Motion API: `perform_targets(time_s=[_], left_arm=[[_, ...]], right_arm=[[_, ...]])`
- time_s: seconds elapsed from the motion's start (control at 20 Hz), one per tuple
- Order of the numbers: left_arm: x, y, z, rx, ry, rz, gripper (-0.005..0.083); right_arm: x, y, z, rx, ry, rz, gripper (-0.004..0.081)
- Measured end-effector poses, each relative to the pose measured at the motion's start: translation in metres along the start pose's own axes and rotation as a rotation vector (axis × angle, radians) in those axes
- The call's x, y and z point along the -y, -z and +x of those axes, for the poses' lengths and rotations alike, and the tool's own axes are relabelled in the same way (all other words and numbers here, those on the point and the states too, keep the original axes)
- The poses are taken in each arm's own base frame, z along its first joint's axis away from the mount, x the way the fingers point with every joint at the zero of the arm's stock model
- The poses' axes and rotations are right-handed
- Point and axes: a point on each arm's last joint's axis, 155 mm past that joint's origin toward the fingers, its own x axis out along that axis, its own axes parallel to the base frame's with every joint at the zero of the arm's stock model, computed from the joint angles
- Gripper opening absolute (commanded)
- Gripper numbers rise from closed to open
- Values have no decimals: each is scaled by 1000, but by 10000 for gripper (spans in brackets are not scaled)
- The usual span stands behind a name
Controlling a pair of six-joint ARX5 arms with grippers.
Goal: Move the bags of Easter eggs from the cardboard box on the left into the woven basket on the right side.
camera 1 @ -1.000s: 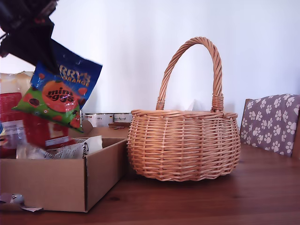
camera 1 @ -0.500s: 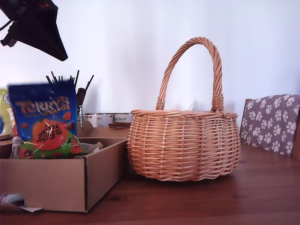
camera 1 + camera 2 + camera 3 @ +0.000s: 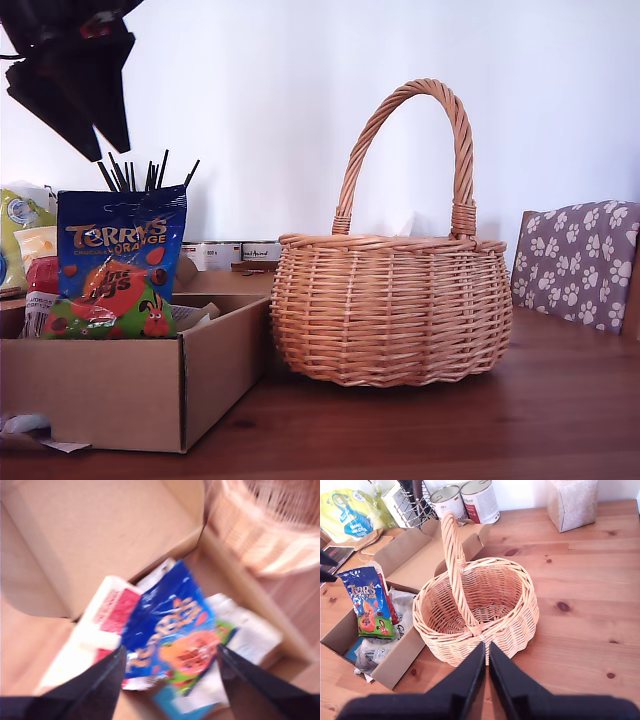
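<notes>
A blue-green bag of Easter eggs (image 3: 118,265) stands upright in the cardboard box (image 3: 110,390) at the exterior view's left. My first gripper (image 3: 108,150) hangs open above it, apart from it. The first wrist view shows its fingers spread over that blue bag (image 3: 170,635), with a red-and-cream bag (image 3: 110,610) and a pale bag (image 3: 250,630) beside it. The woven basket (image 3: 390,310) stands next to the box and looks empty inside (image 3: 485,605). High over the basket's near rim my second gripper (image 3: 486,647) is shut on nothing.
A yellow-green bag (image 3: 350,515), a wire rack (image 3: 412,505), two tins (image 3: 465,500) and a tissue box (image 3: 570,502) stand behind the box and basket. A chair with a paw-print cushion (image 3: 580,260) is at the exterior view's right. The basket's tall handle (image 3: 460,130) arches over its opening.
One second ago the blue bag hung from my first gripper above the box. It has dropped into the box and stands there; the gripper is open and empty above it.
</notes>
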Motion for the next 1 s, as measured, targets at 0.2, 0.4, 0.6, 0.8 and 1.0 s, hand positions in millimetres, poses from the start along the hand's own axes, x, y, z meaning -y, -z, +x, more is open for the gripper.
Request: perform_targets(time_s=[0.2,0.4,0.6,0.8,1.0], left_arm=[[5,-23,-5,139,76,238,597],[11,-25,9,147,140,338,597],[10,-9,53,57,213,354,596],[22,10,58,-23,284,300,584],[36,20,56,-72,342,222,584]], right_arm=[[0,0,0,-1,0,0,-13],[0,3,0,-11,1,-29,-13],[0,7,0,-26,1,-38,-13],[0,7,0,-28,1,-37,-13],[0,7,0,-28,1,-40,-13]])
